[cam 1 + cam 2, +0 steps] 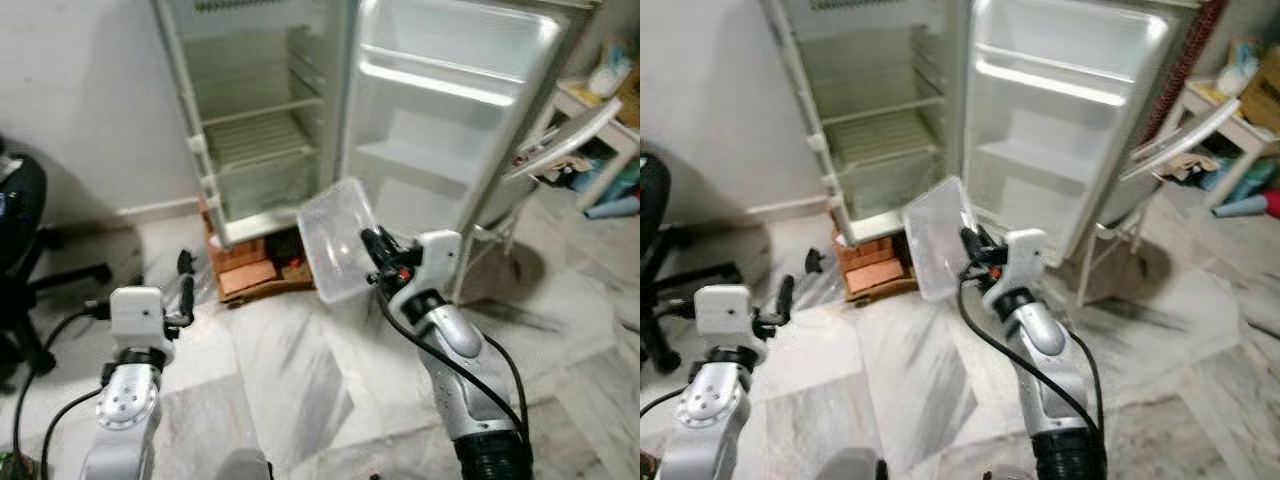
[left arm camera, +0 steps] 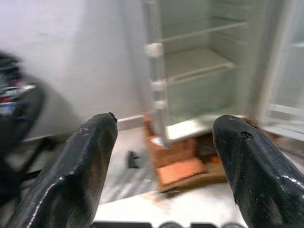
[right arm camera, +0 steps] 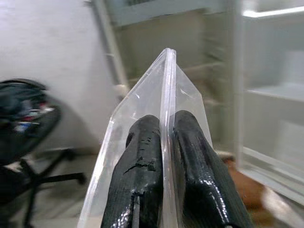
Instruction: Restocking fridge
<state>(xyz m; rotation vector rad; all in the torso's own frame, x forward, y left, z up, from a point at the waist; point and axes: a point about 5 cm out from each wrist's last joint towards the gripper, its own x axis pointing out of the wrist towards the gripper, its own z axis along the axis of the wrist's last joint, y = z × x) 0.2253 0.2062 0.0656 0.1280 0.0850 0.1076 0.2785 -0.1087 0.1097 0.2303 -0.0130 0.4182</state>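
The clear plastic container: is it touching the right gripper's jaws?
Touching. In the right wrist view, the right gripper has both black jaws pressed against the thin wall of the clear plastic container, one jaw on each side.

Fridge [image 1: 270, 110] white inside, pale wire shelves. Container [image 1: 340, 240] clear, colourless. Gripper fingers [image 3: 142, 175] glossy black; arms silver. Floor [image 1: 300, 370] grey-white marble, dark streaks. Bricks [image 1: 245, 265] under fridge orange-red. Office chair [image 1: 20, 250] black.

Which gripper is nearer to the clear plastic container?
Right. The right gripper is shut on the clear plastic container, pinching its wall. The left gripper hangs open, apart from it, on the robot's left.
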